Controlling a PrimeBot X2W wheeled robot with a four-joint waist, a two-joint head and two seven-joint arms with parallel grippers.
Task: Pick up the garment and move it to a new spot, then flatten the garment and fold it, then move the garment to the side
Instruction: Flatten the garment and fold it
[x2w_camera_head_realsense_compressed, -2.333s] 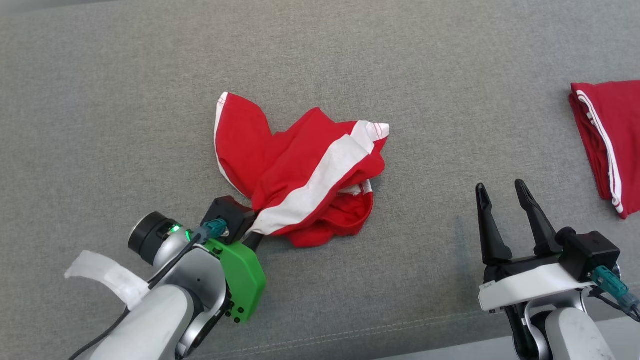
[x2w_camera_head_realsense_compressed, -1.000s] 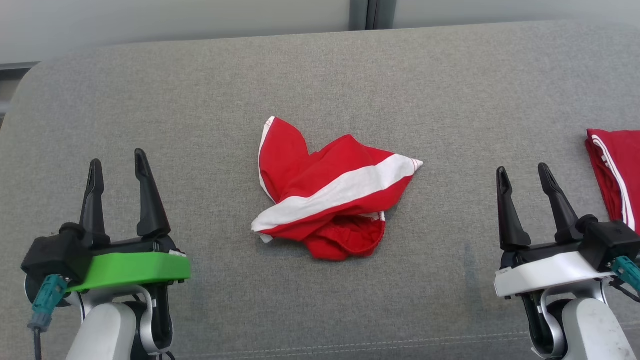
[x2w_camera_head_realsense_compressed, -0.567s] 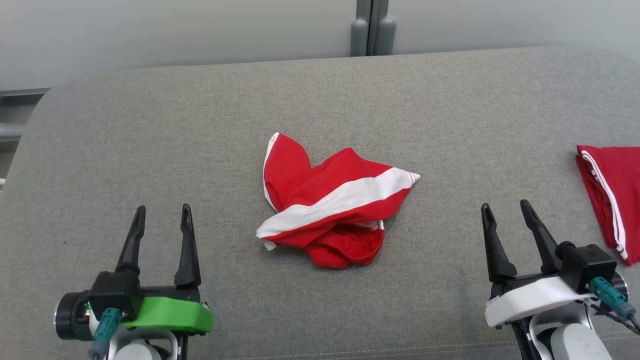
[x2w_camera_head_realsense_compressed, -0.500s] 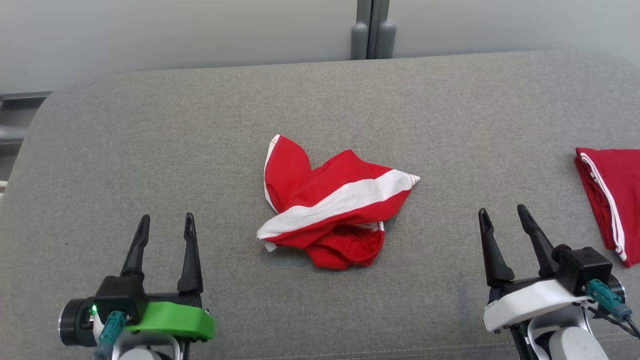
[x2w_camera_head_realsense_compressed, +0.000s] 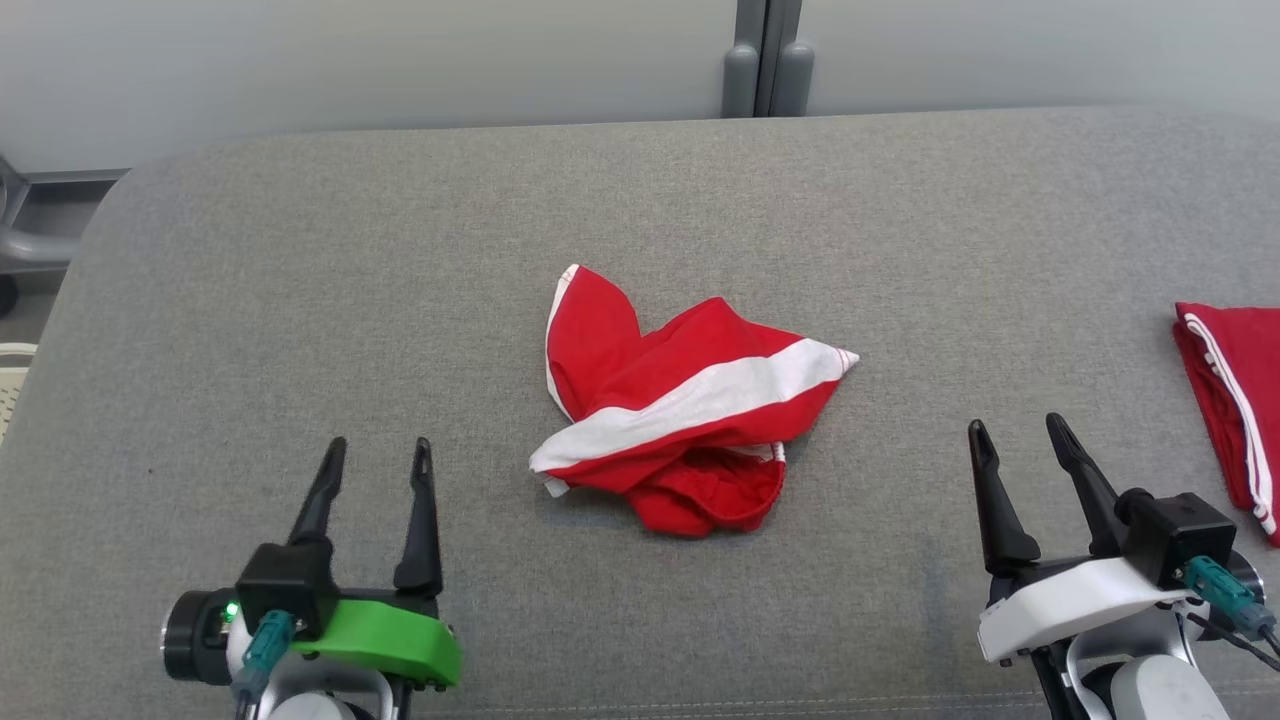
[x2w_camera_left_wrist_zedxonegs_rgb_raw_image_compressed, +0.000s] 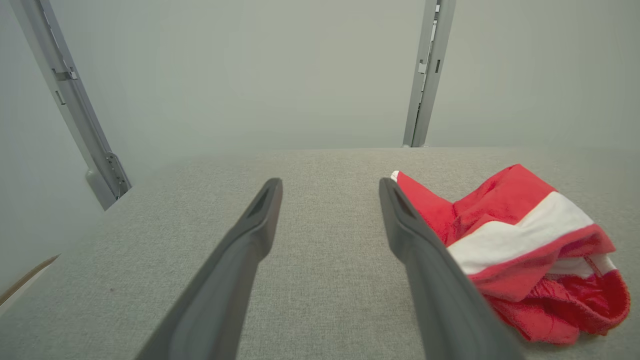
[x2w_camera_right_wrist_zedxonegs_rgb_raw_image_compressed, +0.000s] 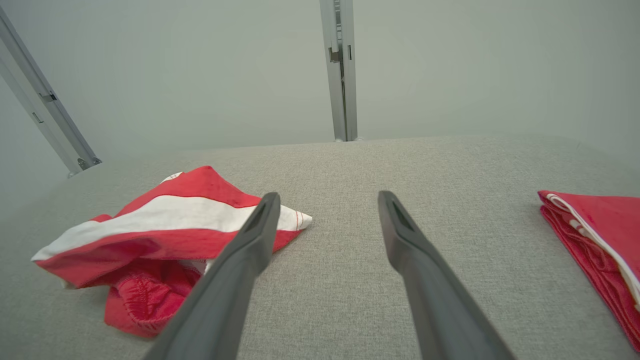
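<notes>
Both grippers empty, jaws spread wide, nothing between them. Left gripper (x2w_camera_head_realsense_compressed: 381, 445) is held raised at the near left, right gripper (x2w_camera_head_realsense_compressed: 1014, 425) at the near right, fingers pointing away from the robot, each above bare grey cushion (x2w_camera_head_realsense_compressed: 300, 300).

Garment (x2w_camera_head_realsense_compressed: 690, 410): red with a broad white band, crumpled in a heap mid-cushion, between the two grippers and well apart from both. One red lobe sticks up at the back left, and a bunched red hem lies at the near edge. Not flattened, not folded.

Risks, my read:
- Heap is layered. A pinch on the white band likely takes several layers, so it would lift as a wad and not spread.
- Corners and true edges are hidden in the bunching. A wrong grab point gives a twisted spread and a crooked fold.
- Fingertips coming down steep could catch the cushion fabric along with the cloth.
- Grabbing with one gripper alone would drag the pile rather than open it.
- Second red piece (x2w_camera_head_realsense_compressed: 1235, 400), folded, lies at the far right near the right gripper. A sweep to that side could snag or disturb it.
</notes>
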